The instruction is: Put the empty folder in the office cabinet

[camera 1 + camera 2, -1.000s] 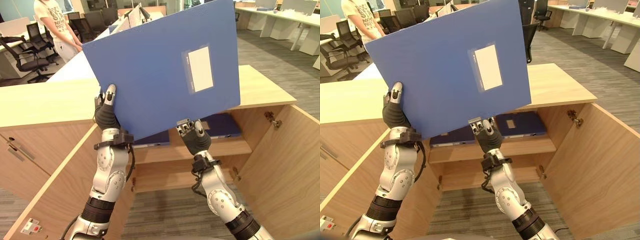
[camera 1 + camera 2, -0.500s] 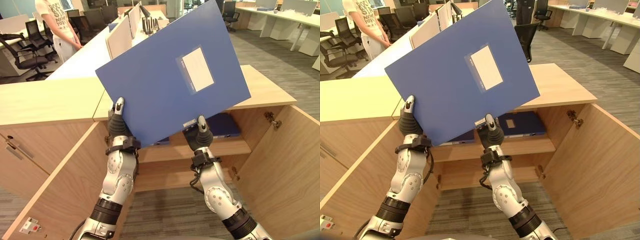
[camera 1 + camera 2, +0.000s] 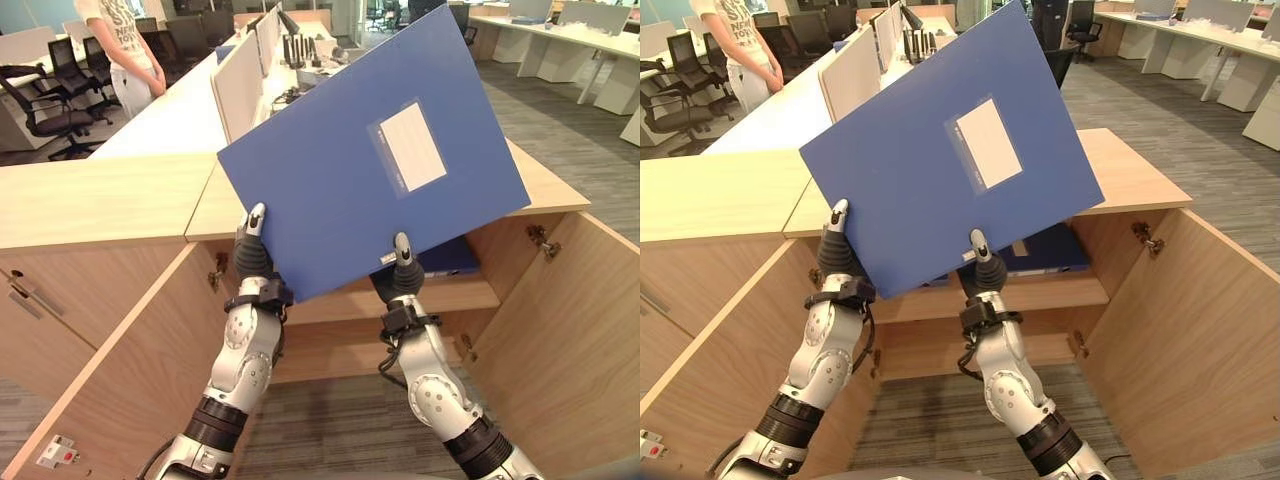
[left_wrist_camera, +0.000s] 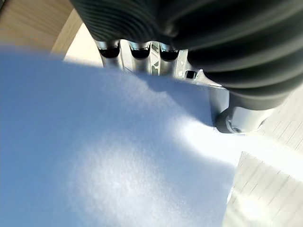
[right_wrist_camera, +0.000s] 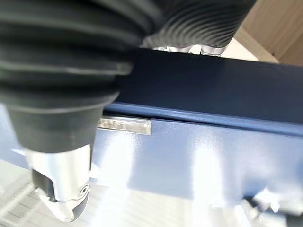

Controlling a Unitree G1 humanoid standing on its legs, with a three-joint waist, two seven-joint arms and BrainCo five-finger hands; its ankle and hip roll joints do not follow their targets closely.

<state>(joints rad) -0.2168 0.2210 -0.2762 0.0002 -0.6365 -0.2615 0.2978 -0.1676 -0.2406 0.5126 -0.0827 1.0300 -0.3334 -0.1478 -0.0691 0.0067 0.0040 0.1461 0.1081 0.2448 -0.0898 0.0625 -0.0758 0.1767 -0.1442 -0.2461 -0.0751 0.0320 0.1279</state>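
A large blue folder (image 3: pixel 370 160) with a white label is held up, tilted, in front of the open wooden cabinet (image 3: pixel 100 200). My left hand (image 3: pixel 251 258) is shut on its lower left edge, thumb on the front face. My right hand (image 3: pixel 400 274) is open and props up the lower edge near the spine, thumb up on the front. In the left wrist view the folder (image 4: pixel 94 156) lies between the fingers (image 4: pixel 132 49) and the thumb (image 4: pixel 241 118). The right wrist view shows the folder's spine (image 5: pixel 213 94) beside the thumb (image 5: pixel 61 189). Behind the folder's lower corner, another blue folder (image 3: pixel 452 258) lies flat on the cabinet's shelf.
Both cabinet doors stand open, one at the left (image 3: pixel 110 370) and one at the right (image 3: pixel 585 330). A shelf (image 3: pixel 440 298) crosses the cabinet. A person (image 3: pixel 130 50) stands at the far left by office chairs (image 3: pixel 45 100). Desks with dividers (image 3: pixel 250 70) lie beyond the cabinet.
The left hand has swung the folder to the right. The left hand moved right and down along with it.
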